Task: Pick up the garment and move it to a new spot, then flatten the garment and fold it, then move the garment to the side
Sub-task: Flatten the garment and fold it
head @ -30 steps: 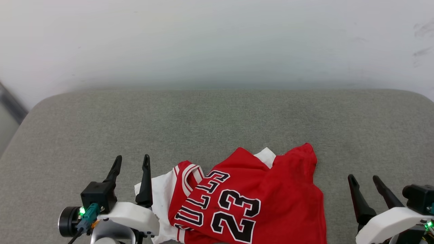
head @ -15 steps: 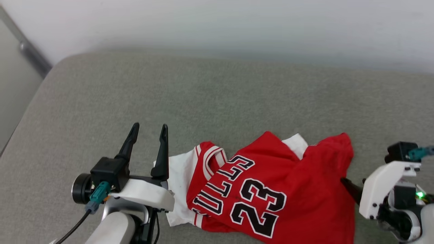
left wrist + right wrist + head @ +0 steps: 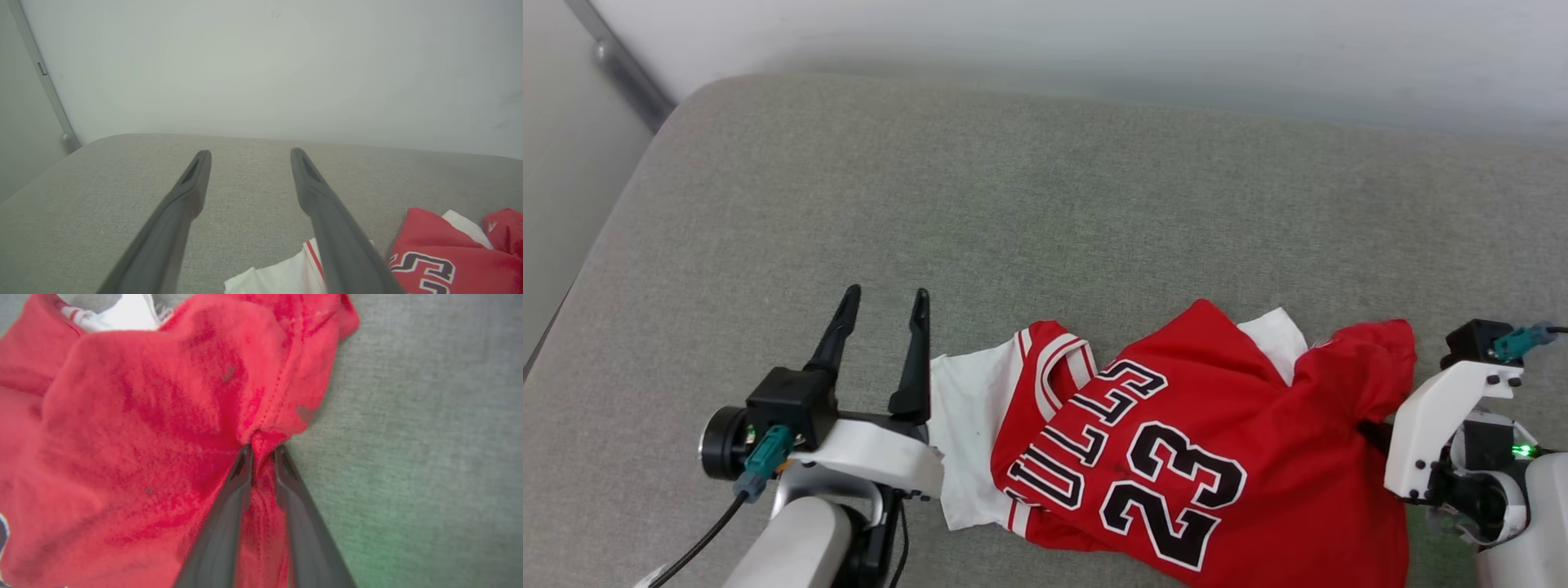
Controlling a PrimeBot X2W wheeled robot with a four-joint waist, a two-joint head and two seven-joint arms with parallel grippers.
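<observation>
While your right tool (image 3: 262, 450) is clenched on a bunched fold at the red edge of the garment (image 3: 1176, 457), the cloth rises in a small pinch between its two dark fingers in the right wrist view. The garment lies crumpled on the near right part of the grey fabric cushion (image 3: 1045, 204). Its printed side is up, the black white-outlined letters and the 23 sit askew, and a white sleeve (image 3: 964, 433) spreads to its left. Your left tool (image 3: 884, 294) hangs released, fingers spread wide and holding nothing, well above the cushion beside that sleeve. Its right finger (image 3: 915, 359) shows over the sleeve's edge in the head view, but does not touch it. In the head view the right tool's fingers are mostly hidden by the red cloth and by its white wrist housing (image 3: 1445, 425). Behind the cushion stands a pale wall (image 3: 1094, 41), with a grey metal strip (image 3: 621, 69) running down at the far left corner.
</observation>
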